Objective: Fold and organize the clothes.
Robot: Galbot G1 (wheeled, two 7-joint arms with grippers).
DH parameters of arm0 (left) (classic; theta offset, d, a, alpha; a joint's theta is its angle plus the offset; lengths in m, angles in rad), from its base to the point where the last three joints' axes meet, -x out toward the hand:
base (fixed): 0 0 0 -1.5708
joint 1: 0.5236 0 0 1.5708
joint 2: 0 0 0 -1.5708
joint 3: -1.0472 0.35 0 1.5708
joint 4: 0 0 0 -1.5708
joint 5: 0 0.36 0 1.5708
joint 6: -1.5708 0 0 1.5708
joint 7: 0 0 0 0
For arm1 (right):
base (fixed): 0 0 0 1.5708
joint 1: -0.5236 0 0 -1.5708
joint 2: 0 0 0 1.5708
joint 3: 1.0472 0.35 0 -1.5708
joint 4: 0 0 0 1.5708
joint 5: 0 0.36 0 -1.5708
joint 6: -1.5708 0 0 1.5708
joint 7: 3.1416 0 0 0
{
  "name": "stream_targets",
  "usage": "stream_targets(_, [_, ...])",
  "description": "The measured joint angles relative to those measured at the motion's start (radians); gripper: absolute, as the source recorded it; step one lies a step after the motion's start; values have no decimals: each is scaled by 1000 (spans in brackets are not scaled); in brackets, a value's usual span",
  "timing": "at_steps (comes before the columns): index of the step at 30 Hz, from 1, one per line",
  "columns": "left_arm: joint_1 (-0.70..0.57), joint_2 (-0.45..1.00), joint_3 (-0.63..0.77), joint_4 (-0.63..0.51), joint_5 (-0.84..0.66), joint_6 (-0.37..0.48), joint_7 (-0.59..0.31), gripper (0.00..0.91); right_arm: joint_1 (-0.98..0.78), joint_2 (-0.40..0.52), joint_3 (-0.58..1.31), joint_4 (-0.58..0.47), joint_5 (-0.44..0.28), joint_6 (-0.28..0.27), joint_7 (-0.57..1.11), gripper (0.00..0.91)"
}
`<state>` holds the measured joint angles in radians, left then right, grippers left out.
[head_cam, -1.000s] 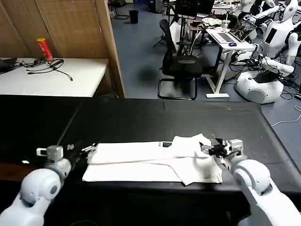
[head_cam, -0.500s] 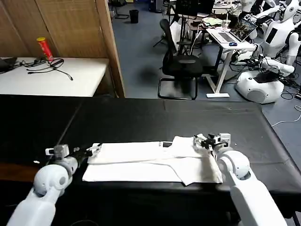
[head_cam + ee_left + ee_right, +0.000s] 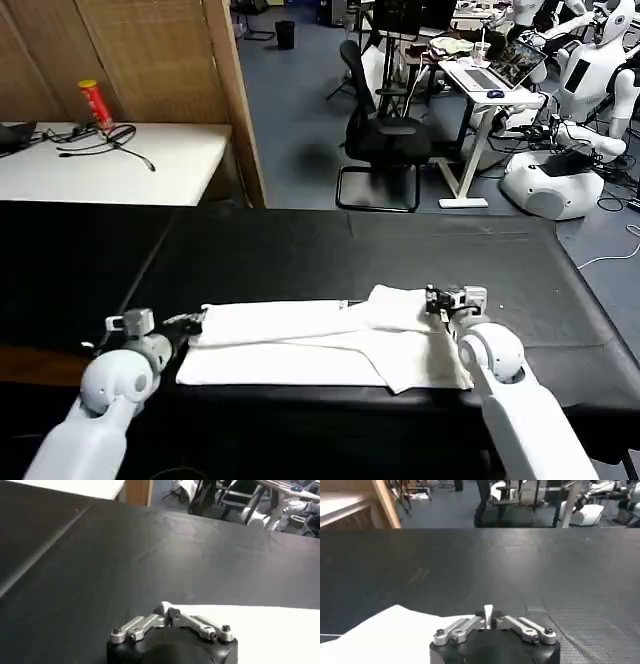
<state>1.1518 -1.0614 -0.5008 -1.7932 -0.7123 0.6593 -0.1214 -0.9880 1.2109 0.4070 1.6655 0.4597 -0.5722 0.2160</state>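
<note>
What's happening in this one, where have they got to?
The robot is folding a white T-shirt on a black table. The shirt lies as a long folded strip near the table's front edge. The left gripper is at its left end and the right gripper at its right end, each shut on a bit of the white cloth, as the wrist views show.

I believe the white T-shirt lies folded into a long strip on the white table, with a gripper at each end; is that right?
Not quite: in the head view the T-shirt lies on the black table, not the white one. The left gripper and right gripper are indeed at its ends.
</note>
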Motion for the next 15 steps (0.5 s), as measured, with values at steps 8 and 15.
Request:
stream_targets(8, [-87, -36, 54, 57, 51, -28, 9, 380, -24, 49, 34, 17, -16, -8, -5, 341])
stream_targets(15, [-92, -24, 61, 48, 96, -49, 32, 878, -52, 13, 51, 81, 31, -45, -27, 878])
